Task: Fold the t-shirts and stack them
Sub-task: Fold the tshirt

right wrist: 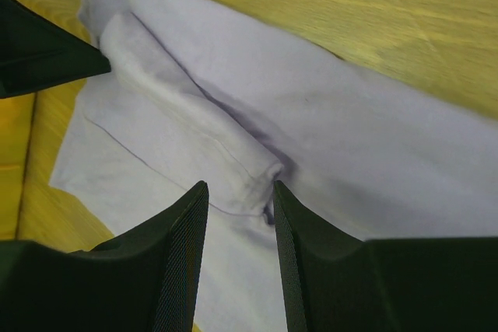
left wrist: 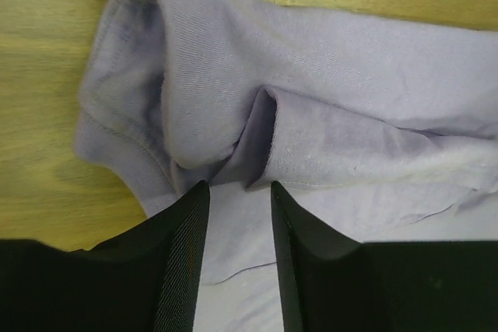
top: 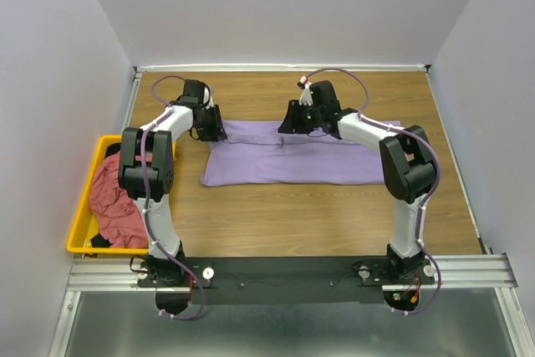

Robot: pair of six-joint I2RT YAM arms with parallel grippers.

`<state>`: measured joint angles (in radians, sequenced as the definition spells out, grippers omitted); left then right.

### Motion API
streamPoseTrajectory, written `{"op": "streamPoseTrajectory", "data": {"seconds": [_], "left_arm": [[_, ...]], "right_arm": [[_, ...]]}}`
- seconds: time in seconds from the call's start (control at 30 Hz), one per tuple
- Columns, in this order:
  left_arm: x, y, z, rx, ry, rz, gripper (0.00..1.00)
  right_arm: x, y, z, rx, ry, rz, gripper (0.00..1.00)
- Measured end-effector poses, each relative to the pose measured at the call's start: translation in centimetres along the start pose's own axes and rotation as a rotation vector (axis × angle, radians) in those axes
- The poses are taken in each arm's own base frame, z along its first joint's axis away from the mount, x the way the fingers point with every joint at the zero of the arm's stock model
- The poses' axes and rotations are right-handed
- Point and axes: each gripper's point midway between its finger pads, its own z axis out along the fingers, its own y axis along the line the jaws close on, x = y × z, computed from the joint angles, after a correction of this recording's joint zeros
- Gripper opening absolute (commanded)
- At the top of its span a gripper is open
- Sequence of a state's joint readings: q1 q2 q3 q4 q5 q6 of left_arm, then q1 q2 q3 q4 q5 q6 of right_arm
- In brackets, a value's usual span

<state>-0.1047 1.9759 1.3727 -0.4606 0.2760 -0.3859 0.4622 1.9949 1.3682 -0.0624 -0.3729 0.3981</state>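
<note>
The lavender t-shirt (top: 301, 160) lies spread across the middle of the wooden table, its far edge folded into a band. My left gripper (top: 209, 123) is at the shirt's far left corner. In the left wrist view it (left wrist: 240, 184) is open, with bunched lavender cloth (left wrist: 233, 75) under and just past the tips. My right gripper (top: 297, 119) is at the far edge near the middle. It (right wrist: 240, 184) is open over the end of a rolled fold (right wrist: 194, 130). The red-pink t-shirt (top: 113, 198) lies in the bin, with a bit of dark cloth (top: 100, 241) beneath it.
The yellow bin (top: 78, 227) stands at the table's left edge beside the left arm. White walls close in the table at the back and both sides. A black part of the left gripper (right wrist: 39, 52) shows at the top left of the right wrist view.
</note>
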Motion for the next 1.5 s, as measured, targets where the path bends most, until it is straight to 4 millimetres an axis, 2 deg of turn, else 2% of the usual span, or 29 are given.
{"op": "streamPoseTrajectory", "data": {"seconds": [0.1,0.17,0.23,0.3,0.37,0.47,0.53,0.67,0.73,0.87,0.9,0.93,1.03,1.17,1.27,1.33,1.4,1.5], "left_arm": [[-1.0,-0.1,-1.2,-0.018,-0.056,-0.003,0.44],[-1.7,-0.7,-3.1,-0.012,-0.112,-0.003,0.37],[-3.2,-2.1,-5.6,0.018,-0.202,0.006,0.34],[-4.4,-3.3,-7.0,0.049,-0.268,0.018,0.26],[-5.0,-4.7,-7.4,0.090,-0.311,0.034,0.24],[-4.2,-6.0,-5.5,0.144,-0.289,0.040,0.18],[-2.9,-5.9,-3.2,0.158,-0.238,0.027,0.17],[-0.1,-3.9,1.4,0.118,-0.128,-0.017,0.16],[0.5,-3.5,2.6,0.116,-0.099,-0.037,0.16],[-0.7,-3.2,2.5,0.095,-0.129,-0.041,0.22],[-0.8,-3.2,2.5,0.089,-0.131,-0.041,0.25],[-0.9,-3.0,2.5,0.081,-0.133,-0.042,0.32],[-1.1,-3.1,2.1,0.067,-0.143,-0.036,0.42],[-1.4,-3.8,0.2,0.041,-0.169,-0.019,0.43],[-2.1,-6.4,-2.8,0.062,-0.237,0.026,0.43],[-1.8,-8.2,-4.4,0.085,-0.266,0.060,0.43],[-0.9,-9.5,-5.2,0.106,-0.277,0.087,0.43],[2.2,-9.7,-4.2,0.103,-0.222,0.111,0.43]], "right_arm": [[-0.5,0.9,0.6,-0.040,-0.003,0.017,0.46],[-1.1,1.5,1.0,-0.072,-0.011,0.025,0.43],[-1.4,2.1,1.3,-0.106,-0.016,0.035,0.42],[-1.4,2.3,1.7,-0.129,-0.014,0.045,0.40],[-1.1,2.4,2.3,-0.150,-0.005,0.059,0.38],[-0.2,1.8,3.2,-0.147,0.015,0.078,0.37],[0.6,1.1,3.9,-0.138,0.031,0.089,0.36],[1.8,-0.2,4.9,-0.119,0.056,0.107,0.36],[2.3,-1.0,5.2,-0.104,0.062,0.116,0.36],[2.2,-1.9,4.9,-0.096,0.042,0.113,0.37],[2.1,-2.1,4.5,-0.089,0.037,0.109,0.38],[2.0,-2.4,4.2,-0.076,0.031,0.101,0.40],[1.9,-3.1,2.2,-0.009,0.025,0.076,0.48],[-1.0,-4.3,-2.2,0.168,-0.051,-0.024,0.51],[-2.3,-5.2,-5.5,0.294,-0.093,-0.083,0.51],[-1.4,-6.3,-7.8,0.382,-0.081,-0.103,0.51],[0.8,-7.4,-9.6,0.452,-0.037,-0.096,0.51],[5.1,-8.9,-11.5,0.523,0.069,-0.073,0.51]]}}
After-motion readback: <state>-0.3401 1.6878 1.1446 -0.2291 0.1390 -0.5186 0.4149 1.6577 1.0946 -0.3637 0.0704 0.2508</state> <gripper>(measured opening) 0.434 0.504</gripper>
